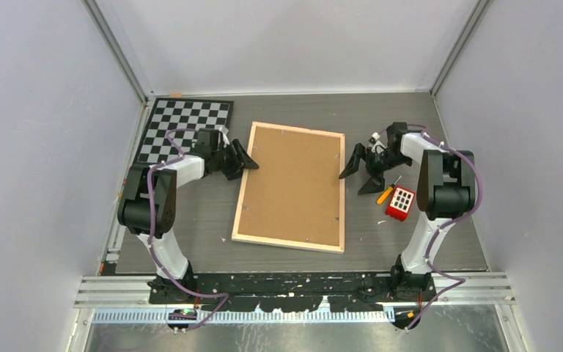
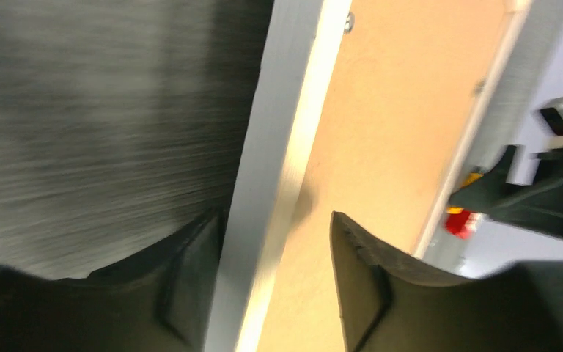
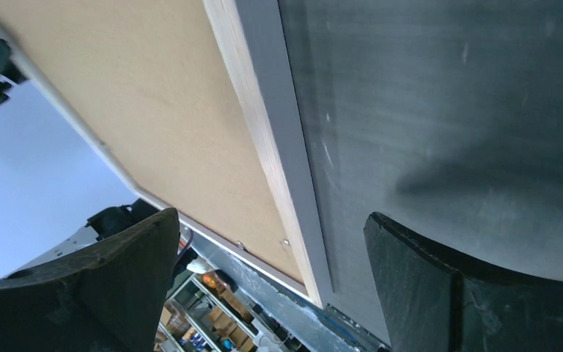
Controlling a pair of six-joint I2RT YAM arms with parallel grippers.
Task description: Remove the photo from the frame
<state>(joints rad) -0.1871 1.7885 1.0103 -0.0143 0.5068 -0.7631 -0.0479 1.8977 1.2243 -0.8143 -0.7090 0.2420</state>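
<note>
Left gripper (image 1: pixel 245 170): open, straddling the frame's (image 1: pixel 291 183) left rim. Right gripper (image 1: pixel 355 183): open, just beside the right rim. Frame: face down on counter (image 1: pixel 190 220), back panel in place. Photo: hidden; we judge it inside, removal not yet begun.

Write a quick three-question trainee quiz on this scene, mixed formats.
1. True or false: the frame lies with its brown back panel facing up.
2. The checkerboard lies: A) left of the frame, farther back; B) on top of it; C) right of it.
3. Fill in: the left gripper and the right gripper are both ____, one at each side edge of the frame.
Key: 1 true; 2 A; 3 open.
</note>
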